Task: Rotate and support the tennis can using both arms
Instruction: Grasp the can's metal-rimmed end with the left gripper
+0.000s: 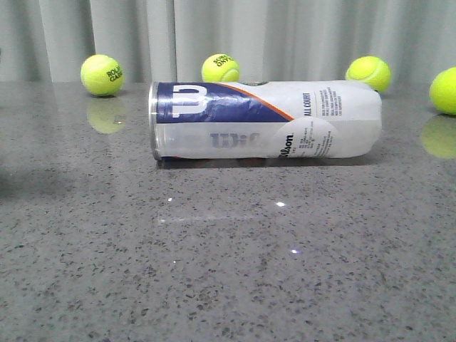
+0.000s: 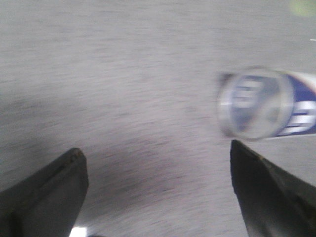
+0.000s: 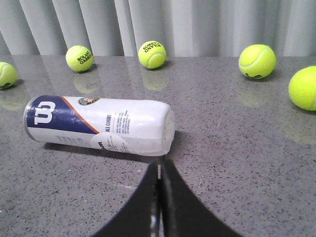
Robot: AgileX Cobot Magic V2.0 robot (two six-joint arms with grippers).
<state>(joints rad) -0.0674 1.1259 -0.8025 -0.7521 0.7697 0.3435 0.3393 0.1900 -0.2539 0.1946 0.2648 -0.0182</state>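
The tennis can (image 1: 263, 120) lies on its side on the grey stone table (image 1: 228, 271), metal rim to the left, navy Wilson label up. No arm shows in the front view. In the left wrist view my left gripper (image 2: 158, 158) is open and empty, its black fingers (image 2: 54, 192) wide apart; the can's rim end (image 2: 256, 102) sits blurred just beyond one fingertip. In the right wrist view my right gripper (image 3: 160, 165) is shut and empty, its tips close to the can's closed white end (image 3: 103, 123), with touch not clear.
Several yellow-green tennis balls stand along the table's back by the grey curtain (image 1: 285, 35): one at far left (image 1: 102, 75), one behind the can (image 1: 220, 68), one at right (image 1: 368, 73), one at the right edge (image 1: 445, 91).
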